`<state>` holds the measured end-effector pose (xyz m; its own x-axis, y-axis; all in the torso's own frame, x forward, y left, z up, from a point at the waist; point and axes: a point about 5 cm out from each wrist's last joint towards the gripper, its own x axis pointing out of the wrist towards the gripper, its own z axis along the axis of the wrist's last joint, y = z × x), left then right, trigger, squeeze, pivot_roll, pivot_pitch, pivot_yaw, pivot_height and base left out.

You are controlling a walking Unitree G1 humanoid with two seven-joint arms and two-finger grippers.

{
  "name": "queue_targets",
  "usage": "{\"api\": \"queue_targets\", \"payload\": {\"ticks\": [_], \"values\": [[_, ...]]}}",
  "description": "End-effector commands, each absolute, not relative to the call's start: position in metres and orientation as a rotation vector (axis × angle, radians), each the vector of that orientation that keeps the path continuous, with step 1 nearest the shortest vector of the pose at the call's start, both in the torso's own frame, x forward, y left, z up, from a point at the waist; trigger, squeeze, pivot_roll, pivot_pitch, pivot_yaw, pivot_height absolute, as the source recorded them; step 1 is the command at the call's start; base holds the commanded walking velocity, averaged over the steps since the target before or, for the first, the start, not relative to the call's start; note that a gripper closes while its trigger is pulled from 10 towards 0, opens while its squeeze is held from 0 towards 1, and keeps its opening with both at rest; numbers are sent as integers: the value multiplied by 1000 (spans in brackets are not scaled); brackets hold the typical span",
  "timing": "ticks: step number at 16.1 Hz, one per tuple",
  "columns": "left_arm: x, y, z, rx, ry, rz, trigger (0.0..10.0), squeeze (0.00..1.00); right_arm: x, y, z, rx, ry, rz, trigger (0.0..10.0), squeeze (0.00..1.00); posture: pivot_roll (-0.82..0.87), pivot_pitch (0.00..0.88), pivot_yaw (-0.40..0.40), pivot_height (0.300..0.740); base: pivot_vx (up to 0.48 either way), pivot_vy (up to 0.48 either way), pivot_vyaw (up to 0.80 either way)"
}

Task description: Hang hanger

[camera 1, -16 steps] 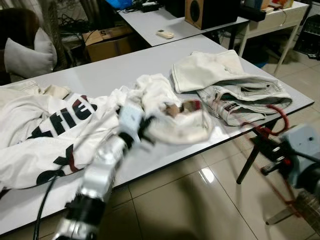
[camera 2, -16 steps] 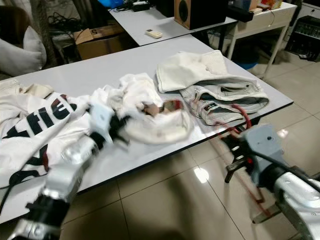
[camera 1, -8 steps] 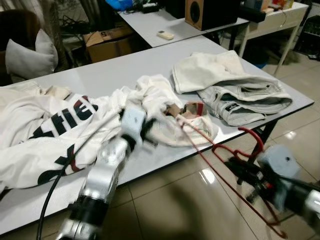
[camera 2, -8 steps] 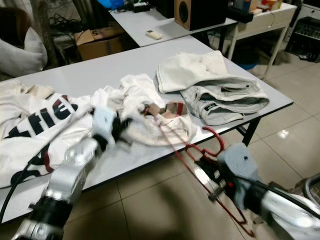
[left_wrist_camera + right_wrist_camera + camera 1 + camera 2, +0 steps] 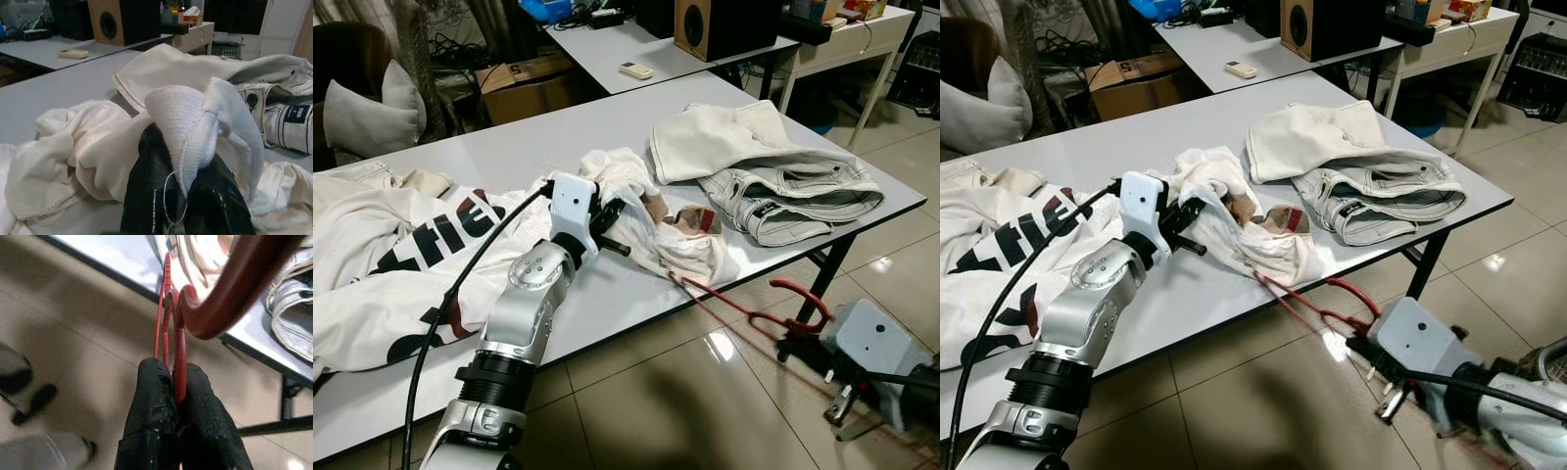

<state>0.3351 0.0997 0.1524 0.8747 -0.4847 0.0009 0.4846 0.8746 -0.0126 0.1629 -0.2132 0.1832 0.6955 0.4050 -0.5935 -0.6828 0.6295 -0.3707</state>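
A: Where is your red hanger [image 5: 744, 311] now?

B: Off the front edge of the worktop [image 5: 509, 147], below the crumpled white garment [image 5: 651, 220]. Your right hand [image 5: 177, 382] is clamped shut on its thin red wire, near the hook, and one arm of the hanger reaches up under the garment's hem at the worktop edge.

A: What changed in the last second?

B: A second ago the hanger was a red blur beside the folded jeans [image 5: 793, 196]; half a second ago it was swinging in towards the garment. Now it is still moving, low and tucked under the cloth. Your left hand [image 5: 604, 217] has settled: its fingers [image 5: 151, 196] are pinched closed on a ribbed fold of that garment, probably the collar or cuff, lifting it slightly off the worktop.

A: What does that mean for you?

B: You seem to be threading the hanger into the garment before hanging it. Hold the fold up and guide the hanger further inside; I cannot tell how deep it sits. The printed white shirt [image 5: 401, 245] beside the garment lies untouched.
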Motion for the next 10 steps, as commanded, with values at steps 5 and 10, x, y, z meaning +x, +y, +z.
{"api": "queue_targets", "payload": {"ticks": [5,10], "values": [[340,111,154,-62,16,-473,0,0,164,-203,174,-777,542,679,10000,0,-255,0,126,740,0,0,0],[333,113,147,-67,22,-544,0,0,172,-205,185,-942,529,627,10000,0,-252,0,132,740,0,0,0]]}}
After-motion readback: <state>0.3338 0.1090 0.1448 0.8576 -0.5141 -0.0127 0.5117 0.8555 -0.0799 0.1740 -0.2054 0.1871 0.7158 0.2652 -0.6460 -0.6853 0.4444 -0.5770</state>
